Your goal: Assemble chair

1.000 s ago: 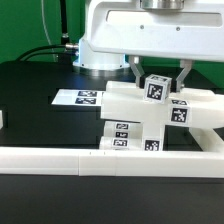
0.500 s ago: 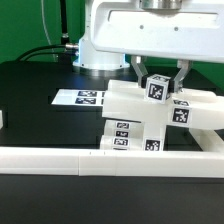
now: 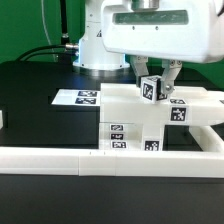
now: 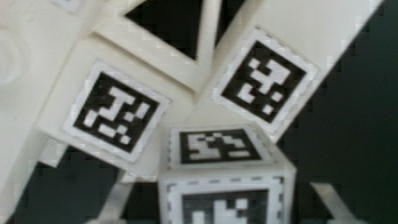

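Note:
My gripper (image 3: 152, 88) is shut on a short white post (image 3: 151, 87) with a black-and-white tag, one finger on each side. The post stands upright on top of the partly joined chair (image 3: 120, 100), a blocky white stack of slab and panels with tags on its front. In the wrist view the post (image 4: 221, 185) fills the space between the fingers (image 4: 125, 195) of the gripper (image 4: 228, 205). Beyond it lie tagged chair panels (image 4: 111, 108). Whether the post's lower end is seated in the slab is hidden.
The marker board (image 3: 78, 97) lies flat on the black table at the exterior view's left of the chair. A long low white border rail (image 3: 60, 158) runs along the front. The robot base (image 3: 95, 50) and cables stand behind.
The gripper and post have twisted while staying upright and shifted slightly toward the exterior view's left. The chair's slab, askew before, now lies straight.

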`<state>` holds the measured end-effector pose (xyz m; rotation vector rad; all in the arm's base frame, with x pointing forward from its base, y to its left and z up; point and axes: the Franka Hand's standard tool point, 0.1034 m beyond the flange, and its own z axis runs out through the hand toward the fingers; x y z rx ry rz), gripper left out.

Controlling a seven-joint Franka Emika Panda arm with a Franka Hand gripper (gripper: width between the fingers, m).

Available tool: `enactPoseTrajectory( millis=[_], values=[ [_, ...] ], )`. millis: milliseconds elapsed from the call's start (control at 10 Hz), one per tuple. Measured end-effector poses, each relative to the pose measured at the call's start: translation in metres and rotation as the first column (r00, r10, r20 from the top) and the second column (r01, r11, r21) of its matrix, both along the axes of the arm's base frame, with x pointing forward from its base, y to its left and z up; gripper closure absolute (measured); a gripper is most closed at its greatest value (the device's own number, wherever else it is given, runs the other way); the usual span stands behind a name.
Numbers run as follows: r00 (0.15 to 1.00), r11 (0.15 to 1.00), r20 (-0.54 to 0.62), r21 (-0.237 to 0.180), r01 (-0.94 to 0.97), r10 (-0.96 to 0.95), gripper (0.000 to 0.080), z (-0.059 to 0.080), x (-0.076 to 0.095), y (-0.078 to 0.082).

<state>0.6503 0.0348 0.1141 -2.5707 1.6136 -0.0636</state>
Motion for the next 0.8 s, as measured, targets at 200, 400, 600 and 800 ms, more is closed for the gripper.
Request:
enactPoseTrajectory(
  millis=[200, 400, 600, 800],
  values=[
    [0.988, 0.988, 0.001, 0.020, 0.155, -0.155, 0.0515, 0.0006, 0.0017, 0.0001],
    [0.956, 0.955, -0.013, 0.040, 0.295, -0.295, 0.0515, 0.0009, 0.0020, 0.0008],
    [0.892, 0.888, -0.040, 0.088, 0.451, -0.449, 0.0515, 0.0004, 0.0000, -0.0004],
    [0.803, 0.794, -0.070, 0.119, 0.596, -0.592, 0.0515, 0.0001, -0.0011, 0.0006]
  ],
)
